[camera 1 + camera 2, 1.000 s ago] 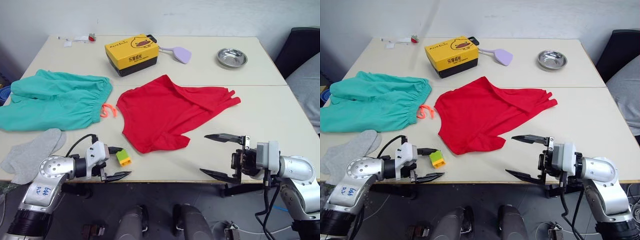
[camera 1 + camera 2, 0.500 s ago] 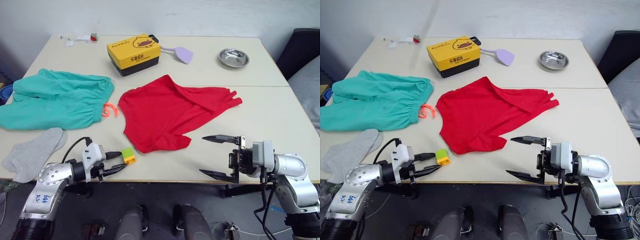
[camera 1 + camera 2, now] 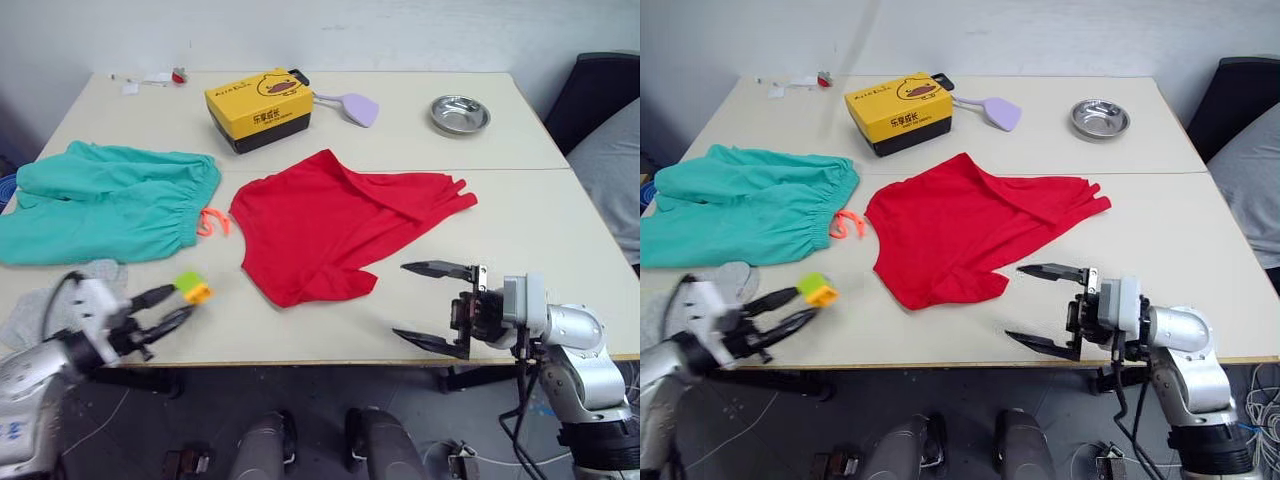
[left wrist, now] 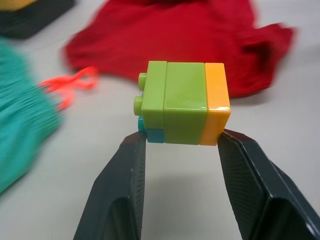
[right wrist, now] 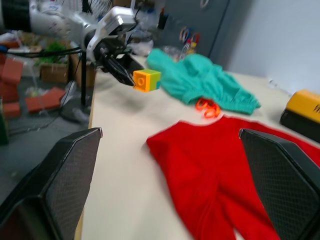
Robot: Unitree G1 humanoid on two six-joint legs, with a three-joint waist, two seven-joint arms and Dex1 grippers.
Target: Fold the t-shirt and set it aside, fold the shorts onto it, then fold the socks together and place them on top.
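Left hand (image 3: 172,305) pinches a small green-and-orange toy block (image 4: 185,102) between its fingers, lifted off the table (image 3: 560,225) near its front edge; the right hand (image 3: 432,305) hovers wide apart, holding nothing, just beside the t-shirt (image 3: 335,220). Clearing the block seems the step in hand: carry it well away from the clothes and set it down flat. The shorts (image 3: 105,200) lie spread at left, the socks (image 3: 40,300) near the front-left corner. A steel bowl (image 3: 459,113) looks empty; the yellow box (image 3: 262,105) is shut.
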